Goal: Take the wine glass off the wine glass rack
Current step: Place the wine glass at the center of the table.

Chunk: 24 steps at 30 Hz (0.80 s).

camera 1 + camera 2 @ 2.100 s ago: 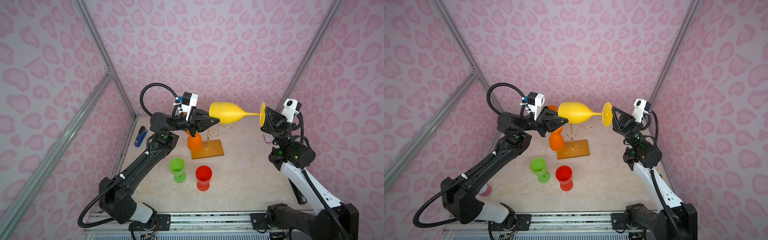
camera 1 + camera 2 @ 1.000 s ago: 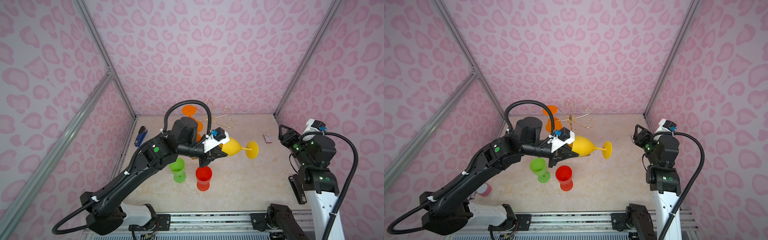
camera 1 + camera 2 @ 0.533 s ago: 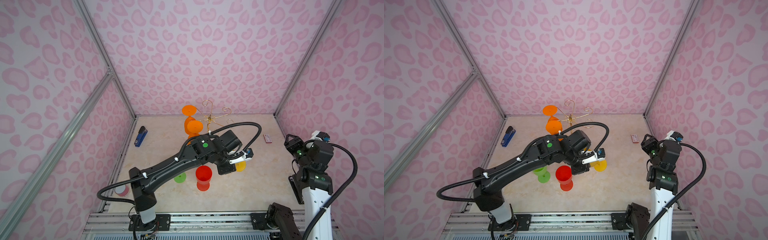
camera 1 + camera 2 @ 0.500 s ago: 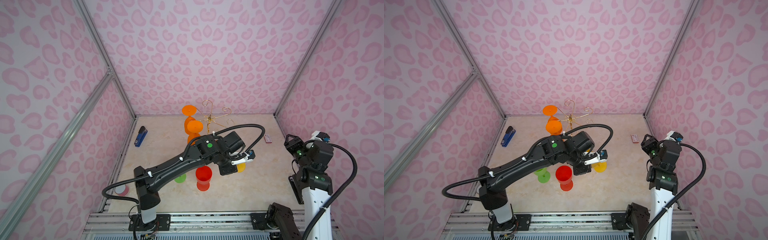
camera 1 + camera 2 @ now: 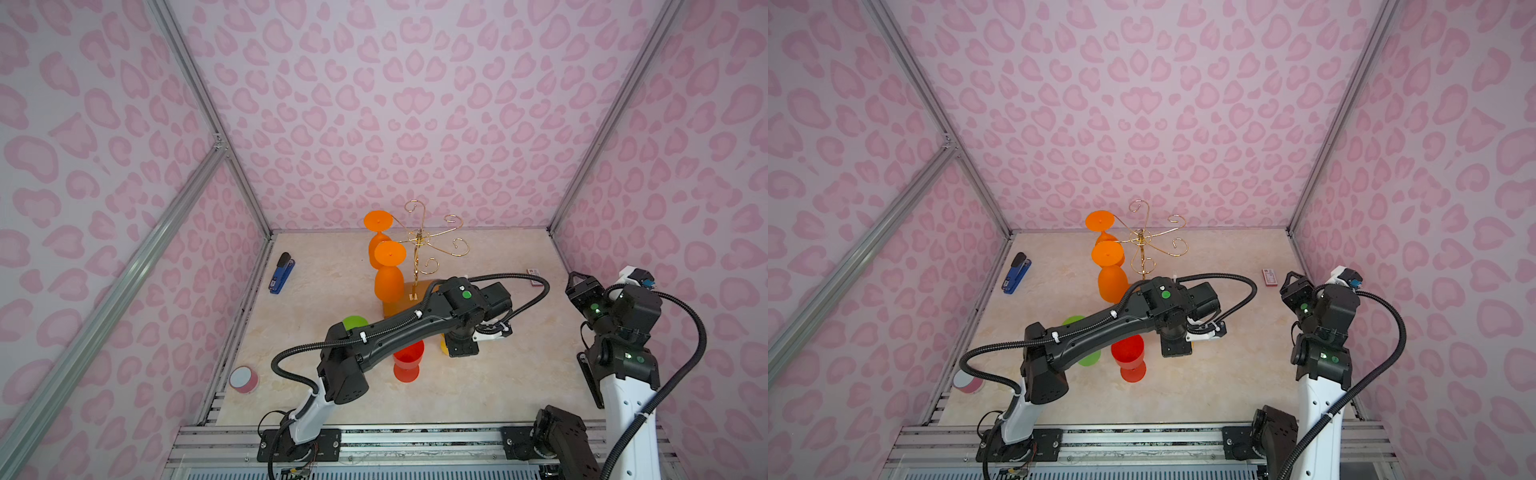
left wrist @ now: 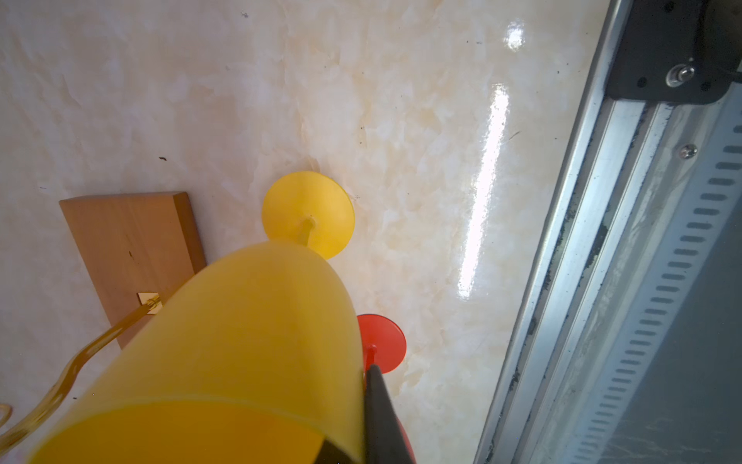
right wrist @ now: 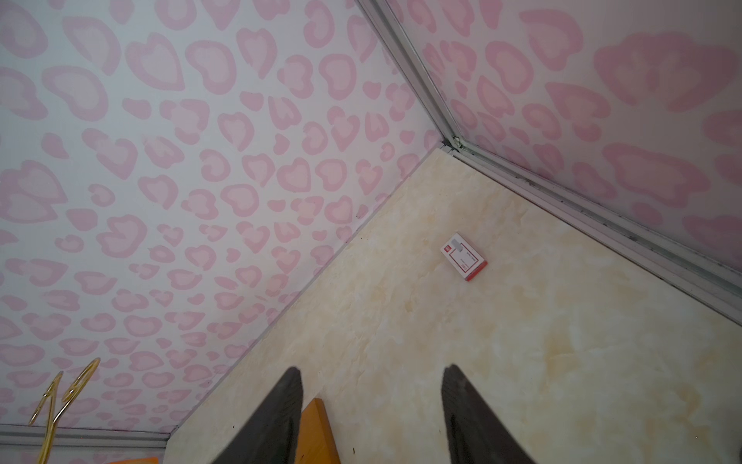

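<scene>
The yellow wine glass [image 6: 241, 341] is clenched by the left gripper's [image 5: 459, 347] fingers [image 6: 377, 401] beside the wine glass rack [image 6: 132, 241]; the right gripper's [image 7: 373, 368] fingers [image 7: 277, 413] are spread, empty.

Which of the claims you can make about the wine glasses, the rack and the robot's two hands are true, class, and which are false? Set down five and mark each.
1. The left hand grips a yellow wine glass by its bowl. True.
2. Three orange wine glasses hang on the wine glass rack. False: two hang there, upside down.
3. The right hand is open and empty. True.
4. The red wine glass lies on its side. False: it stands upright on the table.
5. The yellow wine glass hangs on the wine glass rack. False: it is upright beside the rack's wooden base.
</scene>
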{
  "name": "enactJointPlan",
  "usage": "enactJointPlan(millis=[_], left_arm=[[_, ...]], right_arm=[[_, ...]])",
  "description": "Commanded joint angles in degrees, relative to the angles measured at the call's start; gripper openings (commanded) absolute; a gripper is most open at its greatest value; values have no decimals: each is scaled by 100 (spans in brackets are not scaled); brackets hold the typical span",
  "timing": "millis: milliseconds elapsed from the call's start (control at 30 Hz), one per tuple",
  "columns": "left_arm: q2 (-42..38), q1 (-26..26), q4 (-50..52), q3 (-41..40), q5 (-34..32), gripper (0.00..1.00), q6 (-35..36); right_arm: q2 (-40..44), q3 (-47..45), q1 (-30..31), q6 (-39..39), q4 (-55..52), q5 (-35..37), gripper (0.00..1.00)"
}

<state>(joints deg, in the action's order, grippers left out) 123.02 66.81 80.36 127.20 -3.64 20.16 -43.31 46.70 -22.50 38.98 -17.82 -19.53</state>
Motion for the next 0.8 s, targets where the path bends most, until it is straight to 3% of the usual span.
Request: enactJointPlan(millis=[0,533,767], left_arm=[[97,-34,138,50,-11,2,58],[213,-252,226,-99,124,2,32],[194,-265,270,-50,93,21,16]], right_arm=[[14,-43,0,39,169,-51,56],[59,-175,1,133,266,-148,56],[55,-191,1,144,280,-172,56]])
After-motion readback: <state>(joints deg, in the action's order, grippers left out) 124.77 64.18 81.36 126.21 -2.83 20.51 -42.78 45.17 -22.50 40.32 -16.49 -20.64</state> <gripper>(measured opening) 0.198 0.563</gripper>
